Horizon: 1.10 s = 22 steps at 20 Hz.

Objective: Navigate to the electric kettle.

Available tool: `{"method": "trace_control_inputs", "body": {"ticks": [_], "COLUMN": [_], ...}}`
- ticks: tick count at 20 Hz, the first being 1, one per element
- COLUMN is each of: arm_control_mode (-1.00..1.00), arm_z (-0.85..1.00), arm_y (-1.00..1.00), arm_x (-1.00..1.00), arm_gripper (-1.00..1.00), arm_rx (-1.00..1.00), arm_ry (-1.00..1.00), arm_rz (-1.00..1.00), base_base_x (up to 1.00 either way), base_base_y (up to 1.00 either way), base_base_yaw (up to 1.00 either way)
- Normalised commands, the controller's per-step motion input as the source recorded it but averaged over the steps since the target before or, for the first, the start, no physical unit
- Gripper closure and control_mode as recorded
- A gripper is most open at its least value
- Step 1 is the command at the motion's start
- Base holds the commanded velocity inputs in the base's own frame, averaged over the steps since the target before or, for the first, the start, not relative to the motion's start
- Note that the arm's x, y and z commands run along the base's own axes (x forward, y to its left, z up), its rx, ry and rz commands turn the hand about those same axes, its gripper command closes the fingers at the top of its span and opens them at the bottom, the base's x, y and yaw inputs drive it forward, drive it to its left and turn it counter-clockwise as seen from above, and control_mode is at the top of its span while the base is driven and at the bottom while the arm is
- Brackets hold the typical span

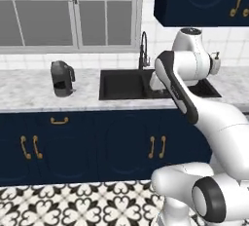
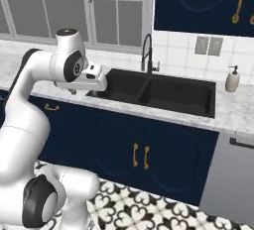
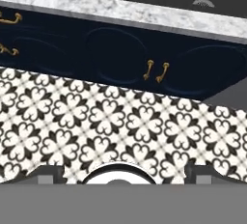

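Electric kettle (image 1: 62, 78) on counter (image 1: 29, 91), left of sink (image 1: 124, 84).

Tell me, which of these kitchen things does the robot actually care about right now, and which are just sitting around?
Part of the job:
electric kettle, left of the sink on the counter

Just lying about:
black sink
faucet
soap dispenser
window
cabinet doors

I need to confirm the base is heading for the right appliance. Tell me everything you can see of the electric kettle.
The electric kettle is a small, dark grey, near-black cylindrical jug, seemingly matte plastic or metal, with a loop handle on its right side. It stands upright on the marbled white countertop, left of the black sink and below the window. Nothing else touches it.
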Motion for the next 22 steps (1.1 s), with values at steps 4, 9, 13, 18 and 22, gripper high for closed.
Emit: {"method": "trace_control_inputs", "body": {"ticks": [4,9,13,18,22], "arm_control_mode": [1.00,1.00,1.00,1.00,1.00], "arm_z": [0.00,0.00,0.00,0.00,0.00], "arm_y": [0.00,0.00,0.00,0.00,0.00], "arm_x": [0.00,0.00,0.00,0.00,0.00], "arm_gripper": [-1.00,-1.00,-1.00,-1.00,-1.00], "arm_rx": [0.00,0.00,0.00,0.00,0.00], "arm_ry": [0.00,0.00,0.00,0.00,0.00], "arm_rz": [0.00,0.00,0.00,0.00,0.00], "base_base_x": [0.78,0.77,0.80,0.70,0.48], "base_base_y": [1.00,1.00,0.74,0.41,0.04], "base_base_yaw": [0.00,-0.01,-0.09,-0.14,-0.17]}}
